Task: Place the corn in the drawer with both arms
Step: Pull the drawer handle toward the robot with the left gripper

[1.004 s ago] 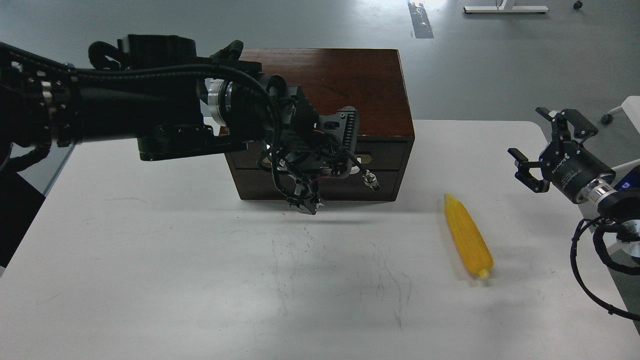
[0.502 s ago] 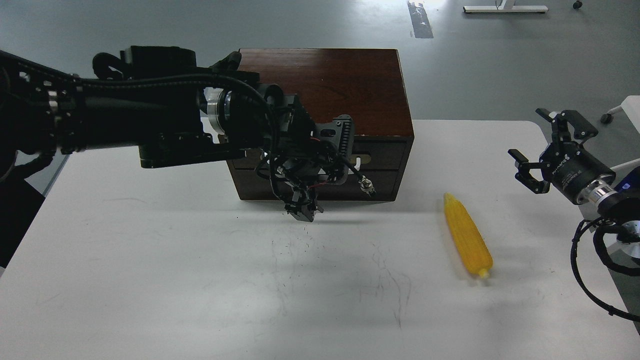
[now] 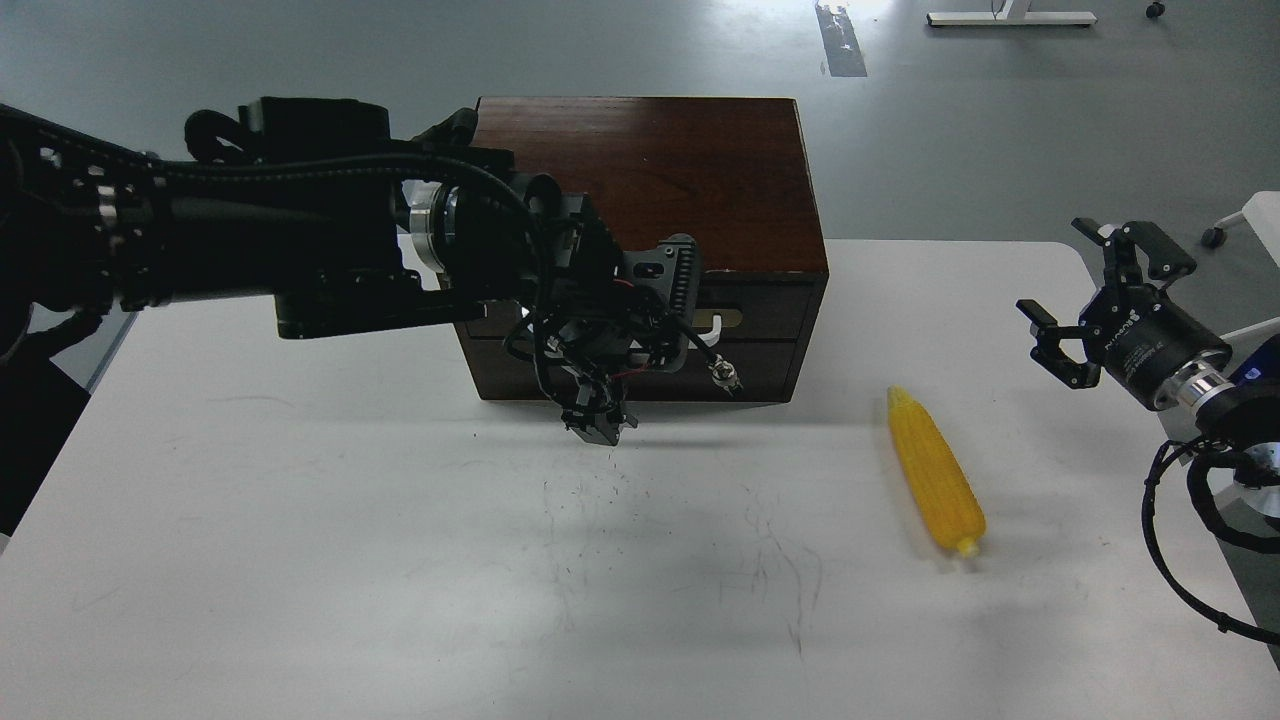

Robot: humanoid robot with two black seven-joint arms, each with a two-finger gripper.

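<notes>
The yellow corn (image 3: 935, 472) lies on the white table (image 3: 300, 560), right of the box, with its pale stub toward me. The dark brown wooden box (image 3: 680, 170) stands at the table's back middle. Its drawer (image 3: 765, 310) looks closed, and part of the white handle on its tan plate (image 3: 722, 320) shows. My left gripper (image 3: 678, 300) is right in front of the drawer face at the handle. One ribbed finger shows, but its grip cannot be told. My right gripper (image 3: 1055, 268) is open and empty, above the table's right edge, up and right of the corn.
Cables and a small metal plug (image 3: 722, 374) hang from my left wrist in front of the box. A lower panel (image 3: 770, 368) sits under the drawer. The table's right edge (image 3: 1150, 400) runs close to my right arm. Grey floor lies beyond.
My left gripper and wrist have shifted a little to the left along the box front. The corn, the box and my right arm have not moved.
</notes>
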